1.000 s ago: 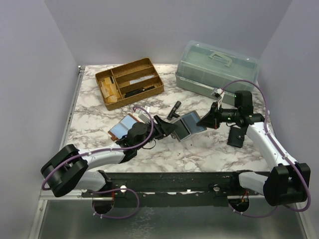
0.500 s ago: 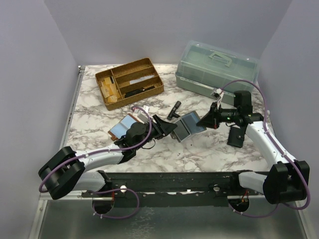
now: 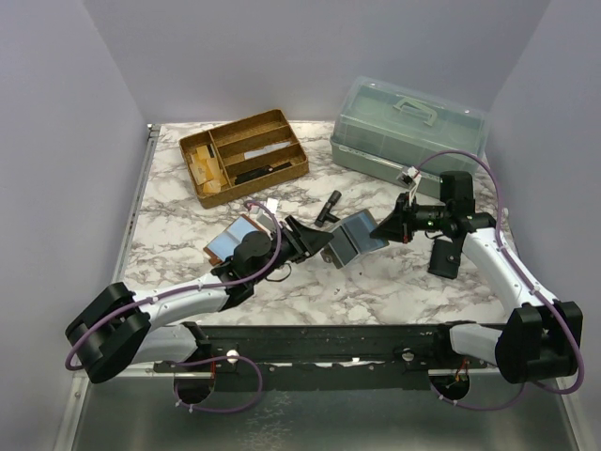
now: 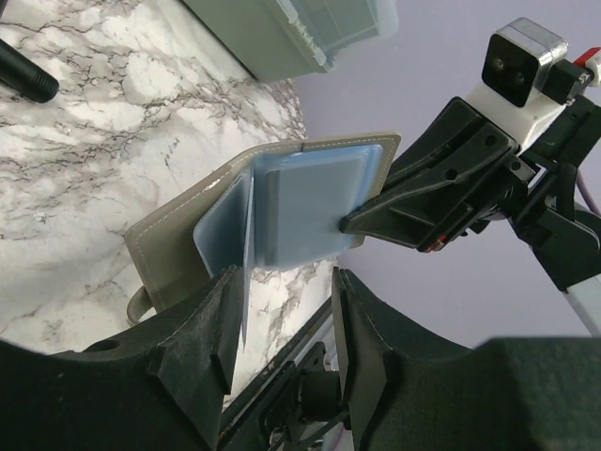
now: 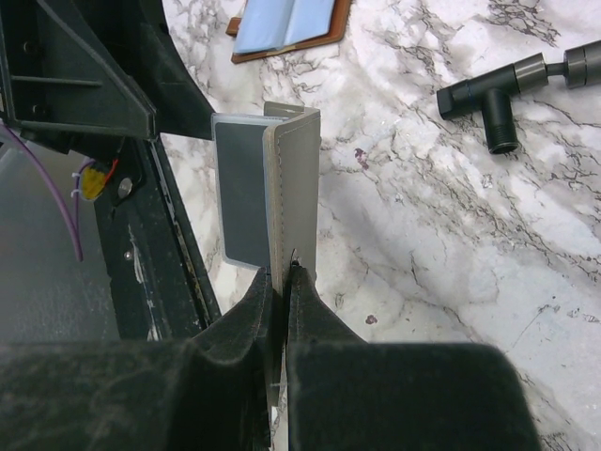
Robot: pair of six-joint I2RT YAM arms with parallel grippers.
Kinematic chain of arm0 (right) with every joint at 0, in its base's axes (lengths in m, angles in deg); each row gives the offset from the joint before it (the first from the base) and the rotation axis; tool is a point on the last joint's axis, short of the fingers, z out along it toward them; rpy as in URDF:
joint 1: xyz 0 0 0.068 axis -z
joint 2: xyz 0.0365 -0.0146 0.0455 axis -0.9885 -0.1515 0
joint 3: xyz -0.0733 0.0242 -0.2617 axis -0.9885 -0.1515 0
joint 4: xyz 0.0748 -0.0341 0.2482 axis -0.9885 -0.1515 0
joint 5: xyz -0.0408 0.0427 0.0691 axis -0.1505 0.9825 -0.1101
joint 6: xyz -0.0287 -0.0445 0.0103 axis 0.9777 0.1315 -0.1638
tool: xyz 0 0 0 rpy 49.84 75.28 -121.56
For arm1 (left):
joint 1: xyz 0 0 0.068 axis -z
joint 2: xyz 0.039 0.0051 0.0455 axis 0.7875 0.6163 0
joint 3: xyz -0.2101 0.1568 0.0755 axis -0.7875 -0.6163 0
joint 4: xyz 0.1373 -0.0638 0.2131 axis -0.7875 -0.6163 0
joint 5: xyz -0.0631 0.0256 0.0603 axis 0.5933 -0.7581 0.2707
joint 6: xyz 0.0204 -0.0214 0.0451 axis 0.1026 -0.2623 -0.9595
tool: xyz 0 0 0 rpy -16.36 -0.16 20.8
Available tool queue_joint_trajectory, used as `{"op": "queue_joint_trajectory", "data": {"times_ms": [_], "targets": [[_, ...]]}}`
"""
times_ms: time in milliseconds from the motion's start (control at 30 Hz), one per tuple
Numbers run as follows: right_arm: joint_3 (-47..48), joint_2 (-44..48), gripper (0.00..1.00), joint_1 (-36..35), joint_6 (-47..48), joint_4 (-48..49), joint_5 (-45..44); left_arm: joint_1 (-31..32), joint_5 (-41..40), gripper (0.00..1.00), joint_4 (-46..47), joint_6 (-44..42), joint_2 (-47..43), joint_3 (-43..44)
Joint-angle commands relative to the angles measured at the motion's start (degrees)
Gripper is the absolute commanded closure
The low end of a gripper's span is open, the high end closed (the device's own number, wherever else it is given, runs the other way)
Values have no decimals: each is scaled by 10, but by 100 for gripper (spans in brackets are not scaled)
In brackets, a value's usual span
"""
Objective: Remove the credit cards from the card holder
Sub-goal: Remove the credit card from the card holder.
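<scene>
My right gripper point(image 5: 282, 271): jaws together, clamped on cover edge of grey card holder point(image 5: 293, 188), held open at worktop point(image 3: 376, 291) middle. Credit cards point(image 4: 305, 207), light blue, sit in its sleeves. My left gripper point(image 4: 286, 287): jaws apart, one blue leaf's edge between them, not pinched. Brown holder point(image 5: 299, 42) lies open nearer left edge, blue cards inside. Wooden tray point(image 3: 254, 185), far-left corner: tan blocks and dark tool in compartments. Lidded green box point(image 3: 408, 127), far-right corner: contents unclear.

No legible text anywhere, seemingly.
</scene>
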Motion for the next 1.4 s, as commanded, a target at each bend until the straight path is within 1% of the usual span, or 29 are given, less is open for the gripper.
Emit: {"op": "queue_joint_trajectory", "data": {"times_ms": [0, 367, 667, 733, 900, 1200, 1367], "targets": [[-3, -6, 100, 4, -1, 13, -3, 6, 9, 51, -10, 14, -2, -3], [-3, -4, 100, 4, -2, 13, -3, 6, 20, 50, -3, 10, 34, 18], [-4, -2, 100, 4, -2, 13, -2, 7, 28, 52, 56, 13, 74, 23], [-4, -2, 100, 4, -1, 13, -3, 6, 41, 53, 62, 10, 77, 25], [-4, -2, 100, 4, -1, 13, -1, 6, 43, 54, 80, 4, 76, 19], [-5, -2, 100, 4, -1, 13, -1, 6, 97, 59, 146, -51, 88, 19], [-5, -1, 100, 4, -1, 13, 0, 5, 119, 57, 164, -78, 107, 25]]}}
